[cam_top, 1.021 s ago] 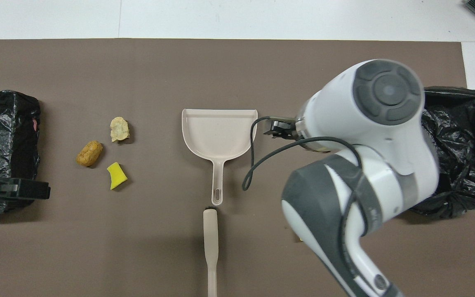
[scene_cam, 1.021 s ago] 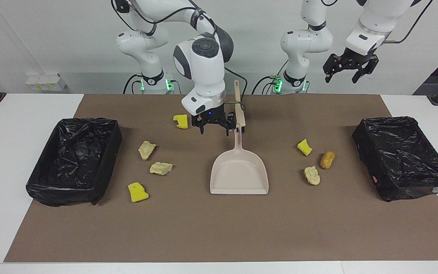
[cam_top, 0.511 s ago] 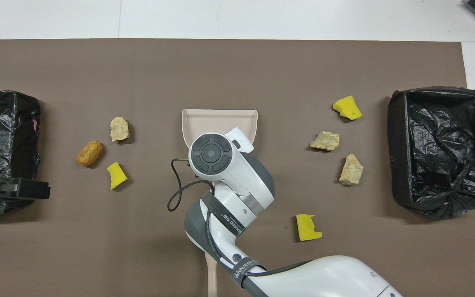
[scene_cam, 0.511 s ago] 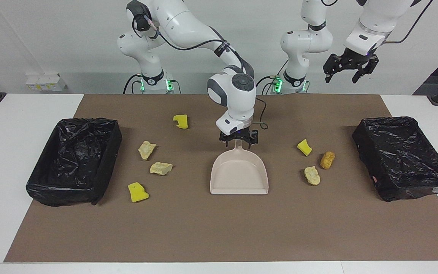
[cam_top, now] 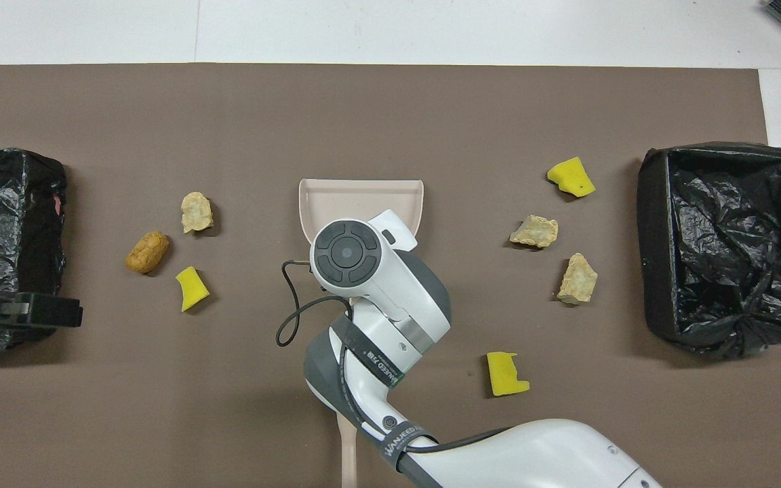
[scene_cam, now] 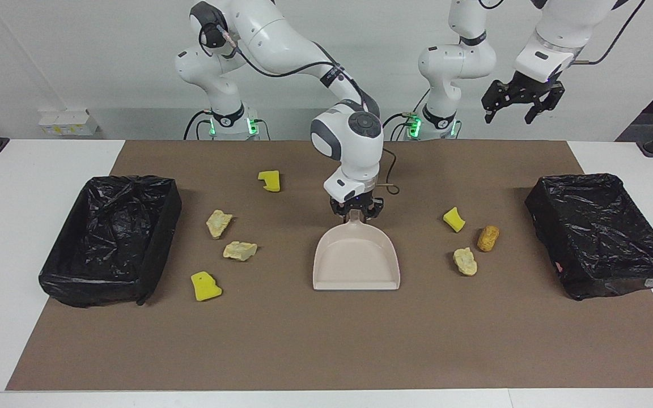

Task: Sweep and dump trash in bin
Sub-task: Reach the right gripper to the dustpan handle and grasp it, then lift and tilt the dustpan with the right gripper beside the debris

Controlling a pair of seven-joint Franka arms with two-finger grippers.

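right arm (cam_top: 377, 298) over dustpan (cam_top: 336, 193) handle | trash: 3 lumps (cam_top: 163, 251) left-arm end, 4 (cam_top: 553, 234) right-arm end | bins (cam_top: 723, 244) at both ends

Seven trash lumps (scene_cam: 240, 250) — yellow, beige, orange-brown — lie scattered.

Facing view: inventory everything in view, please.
yellow sponge pieces: three, yellow, two toward the right arm's end, one toward the left arm's.
beige chunks: three, pale beige, same split.
bready lump: one, orange-brown, beside the left arm's-end chunk.
dustpan: one, beige, mat centre.
brush: one, beige, nearer the robots than the dustpan.
bins: two, black-lined, one at each table end.
mat: one, brown, on table.
right gripper: closing on the dustpan handle.
left gripper: open, raised, waiting.
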